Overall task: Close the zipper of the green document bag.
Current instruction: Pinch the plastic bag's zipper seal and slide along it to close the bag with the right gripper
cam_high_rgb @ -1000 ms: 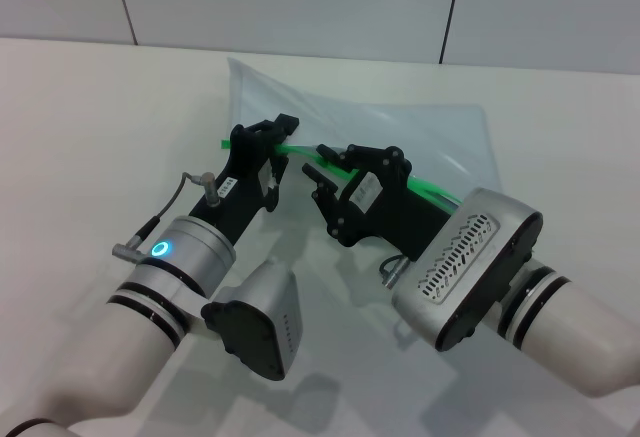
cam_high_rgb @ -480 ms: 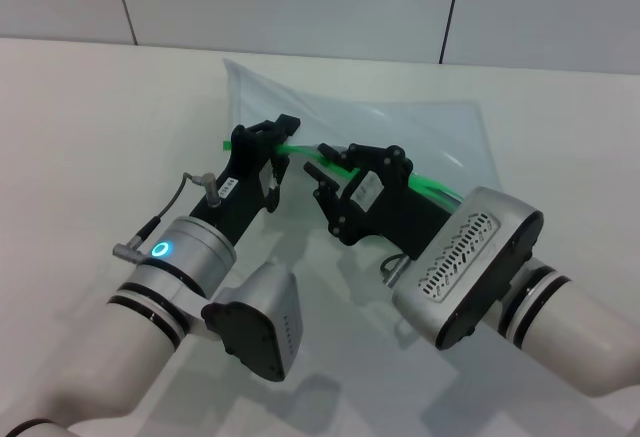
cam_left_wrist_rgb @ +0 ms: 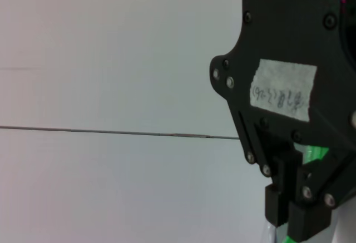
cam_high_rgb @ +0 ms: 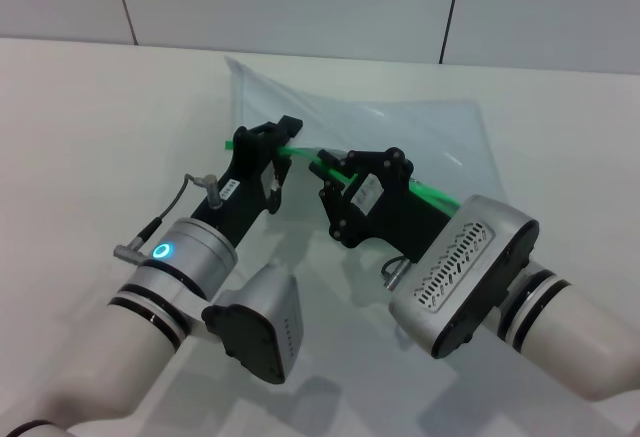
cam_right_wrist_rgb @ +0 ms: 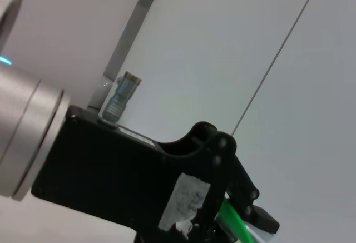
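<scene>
The green document bag was before the robot, its zipper held up off the table along the near edge. The left gripper sat at that edge's left end. The right gripper sat just beside it, to its right.

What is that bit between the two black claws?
In the head view, a short stretch of the zipper of the green document bag spans from the left end effector to the right end effector.
</scene>
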Robot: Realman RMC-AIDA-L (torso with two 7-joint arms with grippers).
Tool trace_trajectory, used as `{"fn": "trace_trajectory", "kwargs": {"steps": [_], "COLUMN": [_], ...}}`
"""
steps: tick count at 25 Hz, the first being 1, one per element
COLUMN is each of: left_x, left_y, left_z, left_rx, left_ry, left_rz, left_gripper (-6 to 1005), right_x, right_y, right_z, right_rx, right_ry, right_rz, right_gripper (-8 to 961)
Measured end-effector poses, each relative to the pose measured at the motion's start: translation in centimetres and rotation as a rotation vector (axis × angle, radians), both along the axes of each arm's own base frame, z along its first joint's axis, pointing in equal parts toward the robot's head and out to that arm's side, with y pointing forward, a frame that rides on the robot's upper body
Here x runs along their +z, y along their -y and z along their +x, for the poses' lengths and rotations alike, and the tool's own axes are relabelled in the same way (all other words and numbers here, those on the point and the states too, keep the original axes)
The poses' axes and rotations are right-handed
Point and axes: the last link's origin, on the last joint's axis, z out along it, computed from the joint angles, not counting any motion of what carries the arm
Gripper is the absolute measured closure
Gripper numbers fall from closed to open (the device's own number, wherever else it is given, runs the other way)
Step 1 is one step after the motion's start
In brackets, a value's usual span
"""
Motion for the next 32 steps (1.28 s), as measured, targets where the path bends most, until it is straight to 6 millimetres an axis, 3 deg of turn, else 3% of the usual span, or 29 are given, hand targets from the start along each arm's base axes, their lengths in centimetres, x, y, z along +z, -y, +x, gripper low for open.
{"fn": "trace_trajectory", "kwargs": {"steps": [32], "left_x": [-0.1], "left_y": [0.3], "left_z": [0.1], "left_rx": [-0.010], "left_ry": [0.012], "left_rz": [-0.017], "left_gripper": [945], "right_x": [0.6], "right_y": [-0.3], "right_z": [1.0], "right_rx": [-0.045], "right_ry": [-0.018], "right_rz": [0.030], "right_gripper": [882]}}
